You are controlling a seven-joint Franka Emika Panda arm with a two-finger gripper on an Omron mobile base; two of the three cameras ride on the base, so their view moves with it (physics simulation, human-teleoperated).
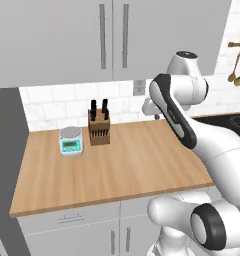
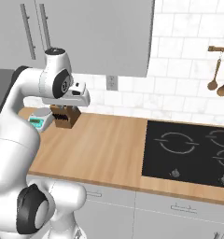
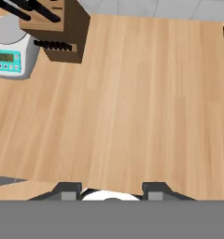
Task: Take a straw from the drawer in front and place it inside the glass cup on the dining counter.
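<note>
wood counter (image 3: 132, 102), closed grey drawer (image 1: 67, 218) beneath.

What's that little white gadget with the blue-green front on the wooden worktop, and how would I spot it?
Start at the wood counter under the grey wall cupboards and look to its back left corner. There, left of the wooden knife block, sits a kitchen scale. It is low and white, with a round grey weighing plate and a turquoise display panel, unlike the tall brown block holding black handles.
</note>
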